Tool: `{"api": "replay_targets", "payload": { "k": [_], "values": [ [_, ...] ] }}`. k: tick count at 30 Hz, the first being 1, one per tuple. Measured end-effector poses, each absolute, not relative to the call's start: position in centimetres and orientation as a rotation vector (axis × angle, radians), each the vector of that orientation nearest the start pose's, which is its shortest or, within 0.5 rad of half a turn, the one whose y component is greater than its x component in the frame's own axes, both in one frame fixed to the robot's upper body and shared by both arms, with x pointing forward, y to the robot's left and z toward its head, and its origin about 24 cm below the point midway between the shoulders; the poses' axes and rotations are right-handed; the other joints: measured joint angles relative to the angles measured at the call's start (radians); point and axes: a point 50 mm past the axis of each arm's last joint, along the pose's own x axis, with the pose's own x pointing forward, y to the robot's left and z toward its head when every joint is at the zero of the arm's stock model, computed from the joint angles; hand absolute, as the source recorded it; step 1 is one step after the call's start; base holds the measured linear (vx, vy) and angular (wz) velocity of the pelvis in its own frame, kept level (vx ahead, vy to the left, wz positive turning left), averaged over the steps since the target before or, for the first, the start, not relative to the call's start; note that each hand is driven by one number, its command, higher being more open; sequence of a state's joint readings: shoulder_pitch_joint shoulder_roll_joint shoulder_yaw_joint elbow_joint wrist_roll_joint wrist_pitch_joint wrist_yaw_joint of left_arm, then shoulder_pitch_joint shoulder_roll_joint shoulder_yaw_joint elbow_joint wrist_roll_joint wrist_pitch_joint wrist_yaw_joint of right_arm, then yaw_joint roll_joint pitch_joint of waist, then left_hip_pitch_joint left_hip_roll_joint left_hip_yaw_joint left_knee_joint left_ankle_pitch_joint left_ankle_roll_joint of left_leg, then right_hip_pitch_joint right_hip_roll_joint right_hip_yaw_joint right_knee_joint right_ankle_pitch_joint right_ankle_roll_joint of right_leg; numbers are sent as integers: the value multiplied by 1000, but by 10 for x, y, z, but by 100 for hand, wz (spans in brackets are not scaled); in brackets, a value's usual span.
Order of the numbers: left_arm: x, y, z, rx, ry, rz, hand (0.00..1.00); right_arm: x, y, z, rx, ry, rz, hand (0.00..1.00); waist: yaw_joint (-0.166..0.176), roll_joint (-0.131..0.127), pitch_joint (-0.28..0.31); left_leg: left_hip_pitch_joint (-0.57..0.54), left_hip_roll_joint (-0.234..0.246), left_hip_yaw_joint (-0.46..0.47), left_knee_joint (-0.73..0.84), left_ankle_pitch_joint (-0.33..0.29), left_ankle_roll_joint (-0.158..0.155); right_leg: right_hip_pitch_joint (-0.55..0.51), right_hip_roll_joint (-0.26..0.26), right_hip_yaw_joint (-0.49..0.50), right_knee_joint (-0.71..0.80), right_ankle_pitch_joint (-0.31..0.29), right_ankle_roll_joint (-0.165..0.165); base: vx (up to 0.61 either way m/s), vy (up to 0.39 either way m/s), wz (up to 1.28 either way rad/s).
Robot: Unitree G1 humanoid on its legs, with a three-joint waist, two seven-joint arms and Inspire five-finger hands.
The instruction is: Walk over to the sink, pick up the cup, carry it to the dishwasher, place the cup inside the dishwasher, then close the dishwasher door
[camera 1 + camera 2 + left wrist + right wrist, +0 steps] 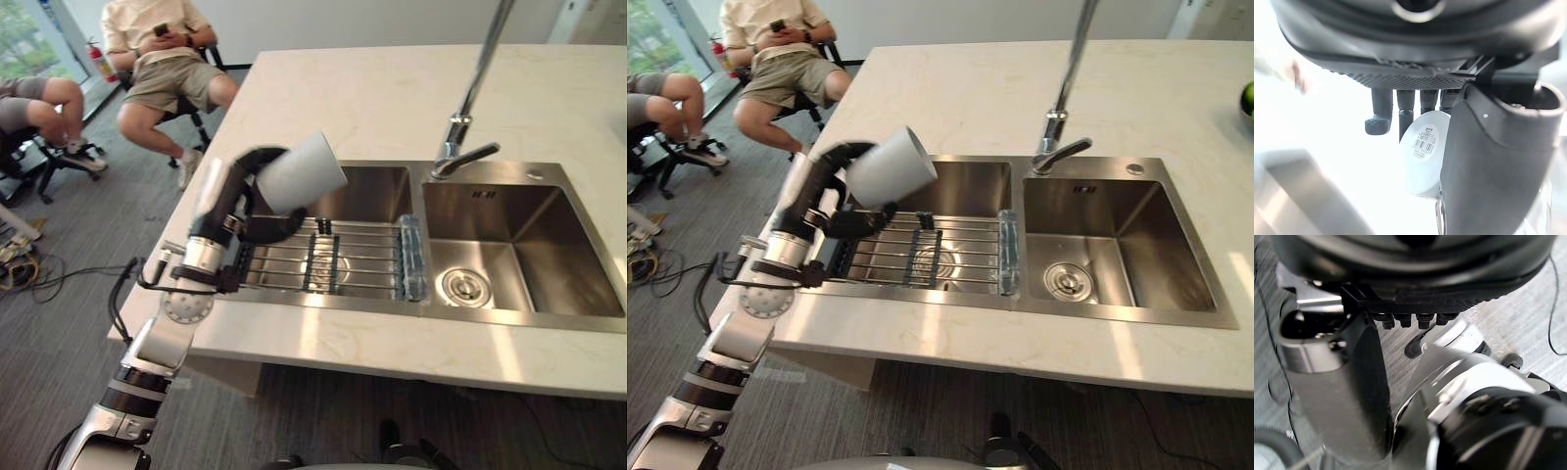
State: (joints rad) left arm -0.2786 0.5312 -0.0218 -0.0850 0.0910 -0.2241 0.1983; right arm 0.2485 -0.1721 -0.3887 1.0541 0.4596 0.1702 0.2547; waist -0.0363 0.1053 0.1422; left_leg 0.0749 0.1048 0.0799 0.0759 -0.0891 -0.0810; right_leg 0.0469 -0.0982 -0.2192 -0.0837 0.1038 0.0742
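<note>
Your left hand [235,199] is clamped round the cup [299,174], held above the sink [509,315]; pickup looks done. Next, turn and carry it steadily to the dishwasher.

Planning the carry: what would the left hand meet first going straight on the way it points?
Likely nothing near: the left hand, shut on the cup, hangs over the sink, aimed across the lower countertop beyond; depth is uncertain.
</note>
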Motion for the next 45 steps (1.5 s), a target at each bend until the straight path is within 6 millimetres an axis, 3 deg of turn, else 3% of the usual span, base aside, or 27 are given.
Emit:
{"api": "replay_targets", "payload": {
  "k": [2,6,11,12,13,15,17,19,22,27,31,33,34,35,36,38,41,43,45],
  "values": [
    [272,221,190,522,-686,155,0,11,-247,-161,608,1184,-523,100,24,1,-15,-12,-2,-24,4,3,0,4,-2,-23,0,-2,0,-63,-31,35],
    [253,234,189,495,-687,205,0,12,-251,-160,518,1207,-457,100,60,0,-34,-37,-7,-71,17,3,1,18,-7,-68,0,-3,-1,-42,-21,34],
    [229,260,164,396,-555,355,0,12,-255,-159,416,1246,-400,100,84,1,-56,-64,-17,-97,9,22,12,29,-20,-144,18,-17,4,-1,-13,48],
    [225,265,156,361,-518,397,0,12,-254,-160,407,1253,-393,100,85,-2,-59,-65,-16,-56,-17,34,48,36,-38,-188,31,-27,12,5,27,117],
    [221,269,149,331,-483,439,0,11,-255,-160,389,1262,-385,100,85,-7,-61,-65,-1,44,-37,51,117,48,-64,-248,47,-36,18,19,35,139],
    [218,272,143,280,-463,472,0,10,-257,-159,372,1264,-391,100,84,-8,-60,-84,22,200,-37,83,179,73,-110,-376,85,-60,32,43,87,206],
    [216,275,142,221,-466,494,0,7,-259,-159,358,1270,-405,100,83,-8,-60,-115,29,377,6,113,189,114,-153,-522,143,-89,42,48,211,250],
    [212,279,142,165,-487,536,0,4,-254,-160,351,1284,-412,100,77,-15,-55,-121,-3,569,21,115,188,189,-198,-693,217,-146,26,28,276,262],
    [204,291,142,98,-501,613,0,9,-241,-163,326,1278,-398,100,106,-52,-41,-126,-38,610,43,52,177,257,-216,-751,223,-210,53,7,155,172],
    [194,288,143,78,-527,597,0,20,-244,-162,282,1300,-341,100,122,-49,-36,-132,-101,565,38,39,190,299,-231,-766,218,-226,51,-28,113,67],
    [185,277,161,103,-656,493,0,26,-248,-161,307,1286,-364,100,128,-57,-28,-122,-170,520,-4,42,200,305,-301,-781,306,-212,49,8,122,43],
    [185,271,166,106,-700,445,0,25,-254,-159,336,1260,-413,100,127,-59,-27,-104,-201,468,-26,44,218,296,-358,-761,436,-196,18,112,117,86],
    [187,266,166,99,-711,413,0,27,-258,-158,357,1232,-444,100,123,-60,-24,-87,-216,413,-44,51,230,265,-385,-676,548,-164,-73,149,90,82],
    [187,264,166,95,-715,402,0,26,-259,-157,366,1224,-456,100,118,-51,-27,-83,-219,388,-49,54,236,248,-386,-623,592,-161,-95,147,79,162],
    [193,253,165,67,-726,350,0,31,-255,-158,406,1192,-468,100,92,-54,-19,-81,-222,291,-55,64,241,174,-315,-395,671,-243,-74,131,3,206],
    [211,231,147,-16,-654,263,0,24,-243,-161,458,1190,-478,100,75,-52,-17,-67,-240,122,-63,76,236,74,-159,-115,655,-359,-34,178,-36,245],
    [222,219,128,-39,-533,206,0,18,-227,-165,553,1167,-493,100,68,-64,-22,-47,-281,-15,-70,69,239,-48,-99,84,601,-402,0,200,-14,166],
    [226,216,118,-43,-468,192,0,23,-224,-165,600,1133,-501,100,61,-65,-18,-29,-282,-57,-58,45,250,-130,-75,183,581,-403,4,244,-26,115],
    [230,215,110,-48,-414,176,0,24,-223,-165,613,1128,-494,100,58,-75,-18,-2,-276,-72,-33,22,225,-169,-64,222,570,-398,11,271,-61,81]
  ]
}}
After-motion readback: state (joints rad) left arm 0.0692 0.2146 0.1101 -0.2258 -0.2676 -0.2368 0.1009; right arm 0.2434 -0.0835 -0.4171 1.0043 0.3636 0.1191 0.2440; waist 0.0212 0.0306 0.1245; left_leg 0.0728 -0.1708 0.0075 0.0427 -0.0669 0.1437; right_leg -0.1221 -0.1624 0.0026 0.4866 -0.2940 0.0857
